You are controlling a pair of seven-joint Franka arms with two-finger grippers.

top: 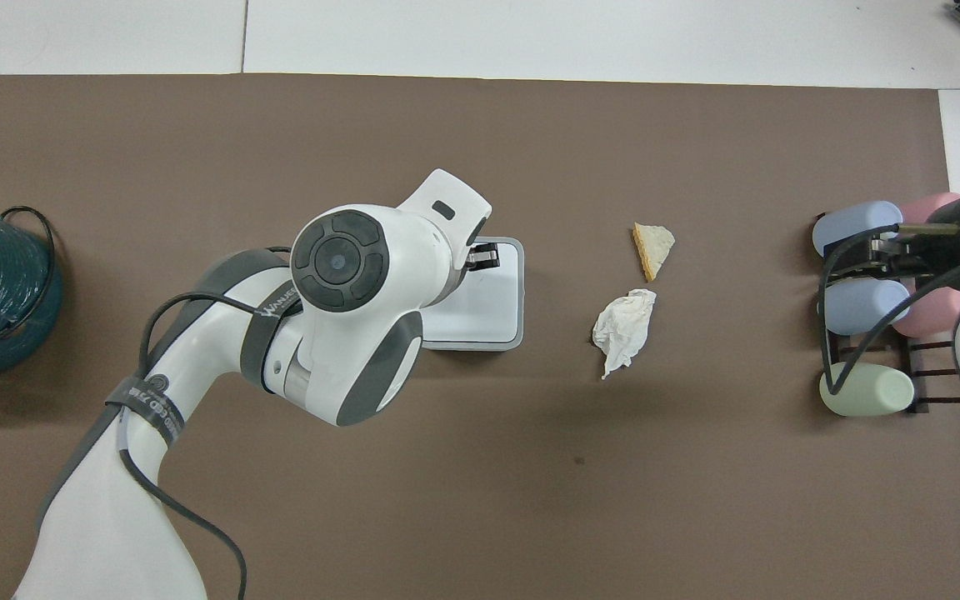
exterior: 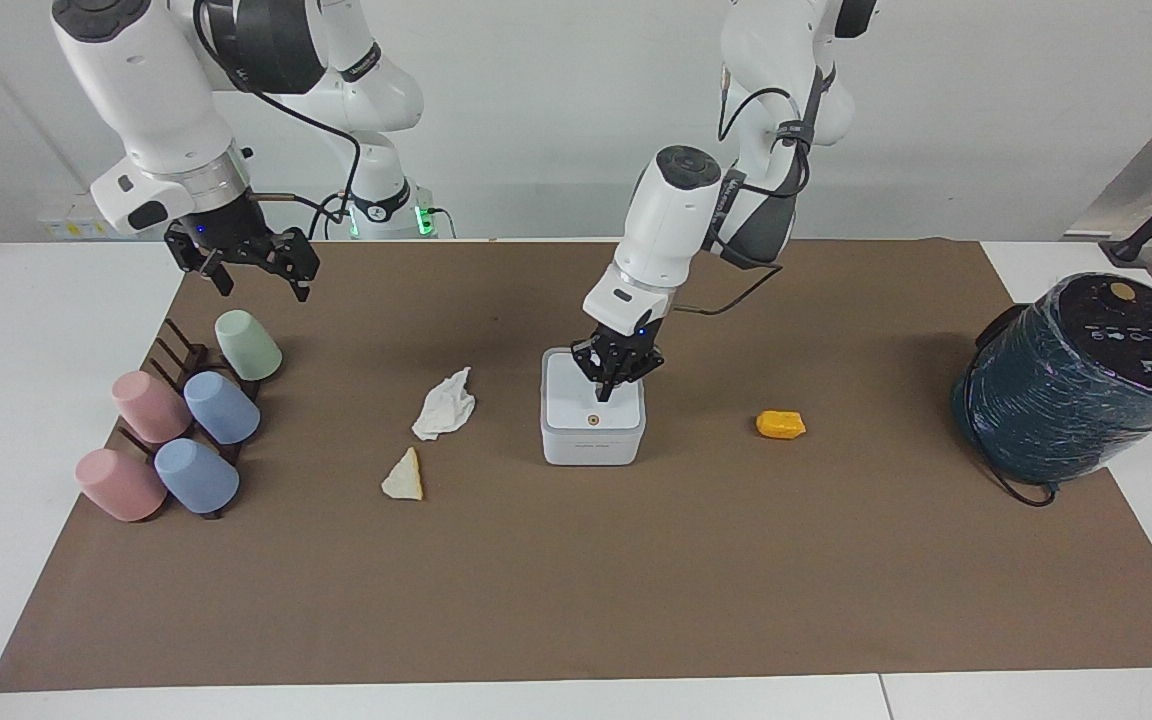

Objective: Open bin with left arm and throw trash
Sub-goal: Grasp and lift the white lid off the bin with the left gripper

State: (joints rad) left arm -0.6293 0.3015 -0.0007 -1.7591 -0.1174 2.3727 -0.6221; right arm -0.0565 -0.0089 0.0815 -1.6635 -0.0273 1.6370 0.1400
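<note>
The white bin stands in the middle of the brown mat with its lid down; it also shows in the overhead view, partly under the arm. My left gripper is shut, points down and is at the lid, just beside its brown dot; it also shows in the overhead view. The white tissue and the cream wedge lie toward the right arm's end. The orange lump lies toward the left arm's end, hidden in the overhead view. My right gripper is open and waits over the cup rack.
Pastel cups lie on a dark rack at the right arm's end of the mat. A big dark teal wrapped cylinder stands at the left arm's end, with a cable beside it.
</note>
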